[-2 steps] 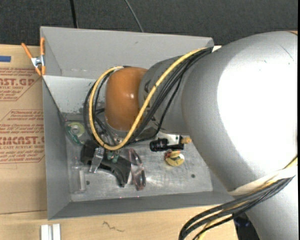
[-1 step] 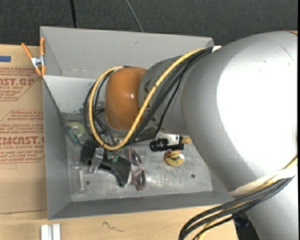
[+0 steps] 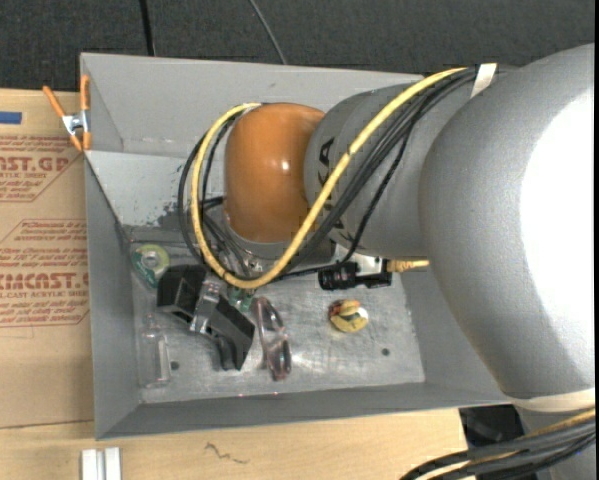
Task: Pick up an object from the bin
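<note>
Deep in the bin, no pick made yet

Reaching in from the right, the KUKA arm's gripper (image 3: 207, 310) sits low over the left part of the grey metal bin (image 3: 109, 218), beneath the orange wrist cover (image 3: 269, 173). Whether it is spread or closed cannot be told, and nothing is seen in its hold. A translucent pinkish piece (image 3: 272, 346) lies just beside it on the right. A greenish round piece (image 3: 151, 260) lies near its upper left, a clear plastic strip (image 3: 159, 353) by the left wall, and a small yellow-and-red object (image 3: 348, 316) well apart. This looks like the approach step. The next move calls for centring on one piece, closing, then lifting clear of the walls.
</note>
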`<state>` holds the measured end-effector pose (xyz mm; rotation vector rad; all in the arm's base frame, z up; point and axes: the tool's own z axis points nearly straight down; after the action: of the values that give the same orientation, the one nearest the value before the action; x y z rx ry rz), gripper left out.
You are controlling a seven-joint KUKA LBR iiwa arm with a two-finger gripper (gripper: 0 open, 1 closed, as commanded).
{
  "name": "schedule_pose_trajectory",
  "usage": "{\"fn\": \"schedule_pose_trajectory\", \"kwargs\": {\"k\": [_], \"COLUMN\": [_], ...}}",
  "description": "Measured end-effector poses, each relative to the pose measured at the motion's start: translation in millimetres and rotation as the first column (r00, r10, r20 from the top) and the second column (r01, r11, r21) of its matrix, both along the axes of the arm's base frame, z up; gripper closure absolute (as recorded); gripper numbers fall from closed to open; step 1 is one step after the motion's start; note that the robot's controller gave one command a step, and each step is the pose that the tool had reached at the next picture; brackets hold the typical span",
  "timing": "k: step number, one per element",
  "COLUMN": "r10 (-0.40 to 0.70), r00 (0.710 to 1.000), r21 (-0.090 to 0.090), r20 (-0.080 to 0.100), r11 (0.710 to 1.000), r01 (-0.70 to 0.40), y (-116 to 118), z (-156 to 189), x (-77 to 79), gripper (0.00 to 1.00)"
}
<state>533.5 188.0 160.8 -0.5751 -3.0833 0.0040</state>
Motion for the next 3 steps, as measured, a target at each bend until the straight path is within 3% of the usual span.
{"fn": "schedule_pose_trajectory", "kwargs": {"k": [2, 3], "r10": [0.0, 0.015], "r00": [1.0, 1.0], "r21": [-0.001, 0.0], "r20": [0.0, -0.001], "r11": [1.0, 1.0], "r01": [0.0, -0.015], "y": [11, 5], "z": [0, 3], "x": [-4.7, -6.6], "gripper": [1.0, 1.0]}}
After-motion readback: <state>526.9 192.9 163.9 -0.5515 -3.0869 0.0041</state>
